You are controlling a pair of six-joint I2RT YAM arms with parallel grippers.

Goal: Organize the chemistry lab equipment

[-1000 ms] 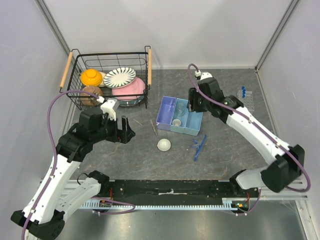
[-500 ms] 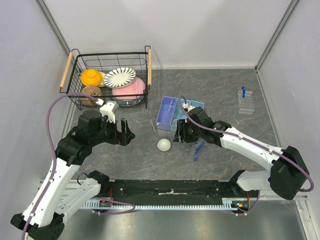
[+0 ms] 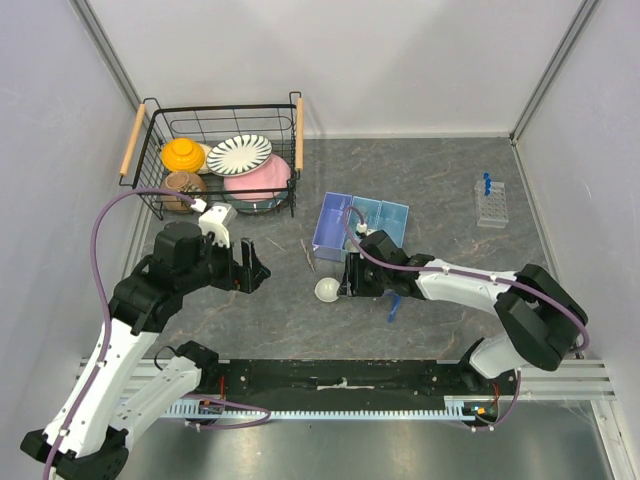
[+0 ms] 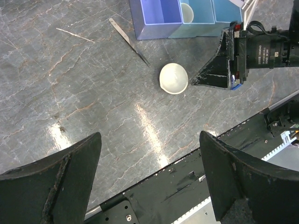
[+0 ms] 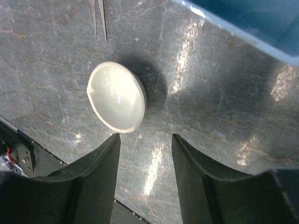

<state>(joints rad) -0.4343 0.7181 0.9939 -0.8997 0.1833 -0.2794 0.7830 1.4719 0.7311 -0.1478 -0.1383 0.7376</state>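
The left gripper (image 4: 150,154) holds its two black fingers wide apart over the grey marbled table (image 4: 70,93), with nothing between them. Farther out lies a white dome-shaped dish (image 4: 174,78). The black right gripper (image 4: 210,74) points at it from the right, just beside it. To the left of the dish, a pair of thin metal tweezers (image 4: 129,41) lies near a blue plastic tray (image 4: 154,30) holding a tiny white cup (image 4: 187,12).

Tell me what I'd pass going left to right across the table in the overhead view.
Basket → left gripper → tweezers → dish → blue stick → tube rack. The blue tray and the right gripper overlap the dish's span, so I've left them out.
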